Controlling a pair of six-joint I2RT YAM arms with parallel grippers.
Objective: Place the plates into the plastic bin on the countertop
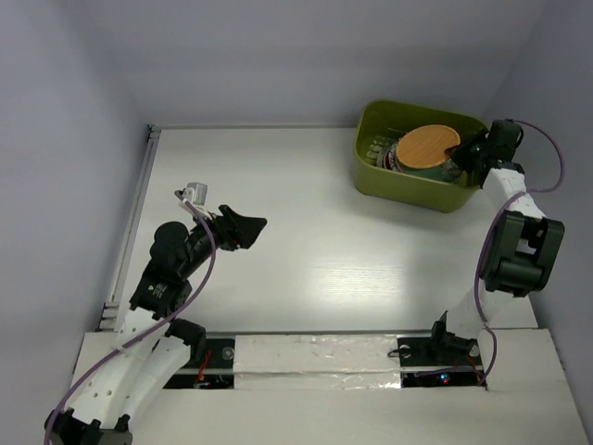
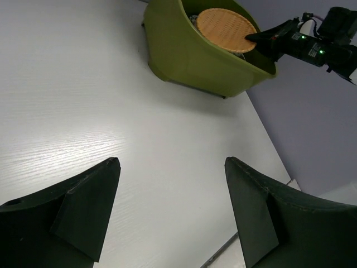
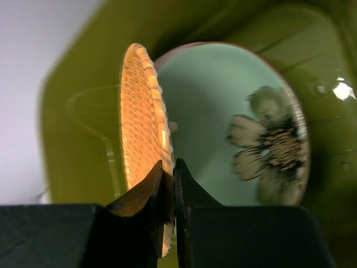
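Right wrist: our right gripper (image 3: 169, 167) pinches the tan plate (image 3: 142, 117) by its rim. We should lower it nearly flat, face up, keeping the mint plate (image 3: 212, 111) at 3 o'clock. The left gripper (image 2: 172, 163) is wide and empty.

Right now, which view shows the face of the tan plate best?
The left wrist view: the tan plate shows almost its whole woven face, sharp, inside the bin. The top view shows the same face, smaller. The right wrist view shows it nearly edge-on, its rim pinched by the right gripper.

No readable text or labels anywhere.
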